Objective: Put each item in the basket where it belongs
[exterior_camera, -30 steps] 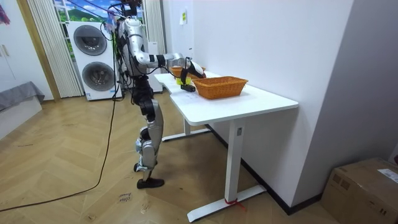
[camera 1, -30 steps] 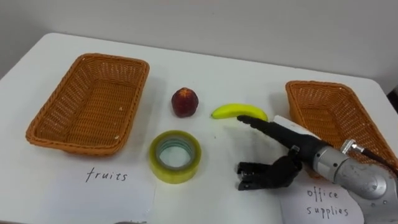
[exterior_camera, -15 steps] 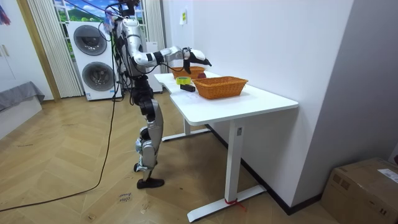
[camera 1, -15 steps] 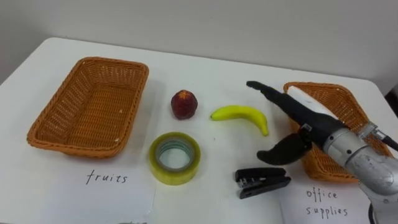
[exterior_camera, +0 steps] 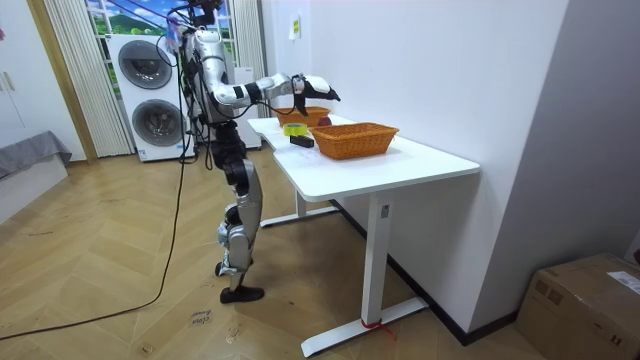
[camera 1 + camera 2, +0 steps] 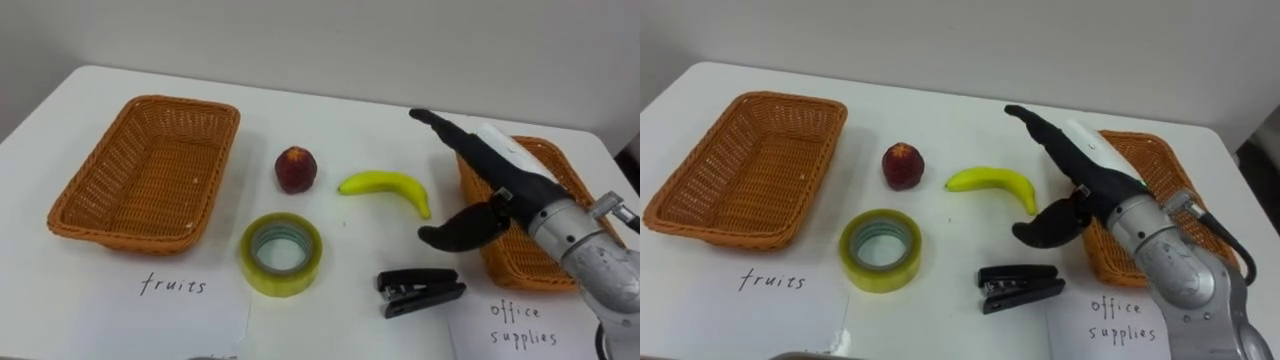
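Observation:
My right hand (image 6: 500,176) hovers open above the table, fingers stretched out and thumb (image 6: 455,233) apart, between the yellow banana (image 6: 385,185) and the right wicker basket (image 6: 562,168). It holds nothing. A black stapler (image 6: 420,292) lies on the table just below and in front of the hand. A red peach (image 6: 296,168) sits left of the banana, and a yellow tape roll (image 6: 281,251) lies in front of the peach. The left wicker basket (image 6: 100,215) is empty. In the room view I stand at the table's long side with the right hand (image 5: 312,88) raised over it.
A paper label reading "fruits" (image 6: 172,300) lies before the left basket, and one reading "office supplies" (image 6: 520,325) before the right basket. The white table (image 6: 350,110) ends at a wall behind the baskets.
The right hand was down at the stapler a second ago. It has lifted off and moved up and right toward the right basket. The stapler stayed on the table.

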You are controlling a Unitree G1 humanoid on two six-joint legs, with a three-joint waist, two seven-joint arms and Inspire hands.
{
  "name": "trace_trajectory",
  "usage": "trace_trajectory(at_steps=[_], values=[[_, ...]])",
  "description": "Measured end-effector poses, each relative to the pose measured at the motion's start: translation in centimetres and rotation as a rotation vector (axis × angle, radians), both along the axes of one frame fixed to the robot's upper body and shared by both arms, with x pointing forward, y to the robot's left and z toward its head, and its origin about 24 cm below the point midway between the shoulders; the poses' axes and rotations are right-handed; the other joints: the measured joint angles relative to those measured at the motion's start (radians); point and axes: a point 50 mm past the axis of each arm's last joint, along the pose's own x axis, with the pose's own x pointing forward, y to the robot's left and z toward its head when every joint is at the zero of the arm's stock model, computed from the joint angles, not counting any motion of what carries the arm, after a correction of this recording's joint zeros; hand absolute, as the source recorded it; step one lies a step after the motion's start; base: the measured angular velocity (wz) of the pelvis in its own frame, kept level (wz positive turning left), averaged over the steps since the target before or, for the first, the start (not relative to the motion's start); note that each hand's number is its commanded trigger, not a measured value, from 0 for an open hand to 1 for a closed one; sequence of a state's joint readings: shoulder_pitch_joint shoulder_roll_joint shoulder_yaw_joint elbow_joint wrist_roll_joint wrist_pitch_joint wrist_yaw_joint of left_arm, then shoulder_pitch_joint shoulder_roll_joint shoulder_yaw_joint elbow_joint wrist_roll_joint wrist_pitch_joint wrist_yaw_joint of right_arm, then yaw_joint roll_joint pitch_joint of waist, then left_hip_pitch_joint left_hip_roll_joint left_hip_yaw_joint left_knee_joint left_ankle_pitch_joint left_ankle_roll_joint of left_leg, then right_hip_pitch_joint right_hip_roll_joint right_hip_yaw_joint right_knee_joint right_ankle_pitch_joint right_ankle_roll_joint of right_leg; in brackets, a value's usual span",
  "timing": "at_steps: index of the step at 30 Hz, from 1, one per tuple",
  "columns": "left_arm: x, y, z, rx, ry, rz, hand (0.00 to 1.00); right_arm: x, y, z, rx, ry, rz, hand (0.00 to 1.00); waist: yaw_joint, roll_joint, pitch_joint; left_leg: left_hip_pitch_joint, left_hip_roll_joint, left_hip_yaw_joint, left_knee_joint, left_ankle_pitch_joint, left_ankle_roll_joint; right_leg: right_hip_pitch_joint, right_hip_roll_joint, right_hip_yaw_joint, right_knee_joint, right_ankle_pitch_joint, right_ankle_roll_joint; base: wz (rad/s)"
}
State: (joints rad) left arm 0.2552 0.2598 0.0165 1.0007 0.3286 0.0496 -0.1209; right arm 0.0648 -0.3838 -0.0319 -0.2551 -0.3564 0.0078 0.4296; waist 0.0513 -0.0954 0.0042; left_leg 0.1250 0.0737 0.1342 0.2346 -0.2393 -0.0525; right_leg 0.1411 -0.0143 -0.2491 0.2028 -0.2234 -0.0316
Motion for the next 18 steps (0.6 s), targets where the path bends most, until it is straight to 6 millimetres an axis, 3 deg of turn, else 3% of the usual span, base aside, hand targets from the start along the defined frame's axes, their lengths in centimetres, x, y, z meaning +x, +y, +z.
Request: trace_trajectory(at_steps=[10,18], values=[[-0.9,-0.2,-0.3,-0.004,0.046,-0.02,0.0,-0.4,0.8,-1.0,0.012,0.111,0.098,0.0,-0.001,0.004,0.0027,0.001,0.0,-0.002,-0.001,0.0,0.0,-0.004,0.0,-0.003,-0.001,0.0,0.0,0.0],[-0.4,-0.1,-0.2,-0.007,0.037,-0.03,0.0,-0.8,1.9,-3.1,0.002,0.265,0.199,0.0,0.005,-0.012,-0.0018,0.002,0.0,-0.005,-0.002,0.0,0.0,-0.004,0.0,-0.003,-0.001,0.0,0.0,0.0]])
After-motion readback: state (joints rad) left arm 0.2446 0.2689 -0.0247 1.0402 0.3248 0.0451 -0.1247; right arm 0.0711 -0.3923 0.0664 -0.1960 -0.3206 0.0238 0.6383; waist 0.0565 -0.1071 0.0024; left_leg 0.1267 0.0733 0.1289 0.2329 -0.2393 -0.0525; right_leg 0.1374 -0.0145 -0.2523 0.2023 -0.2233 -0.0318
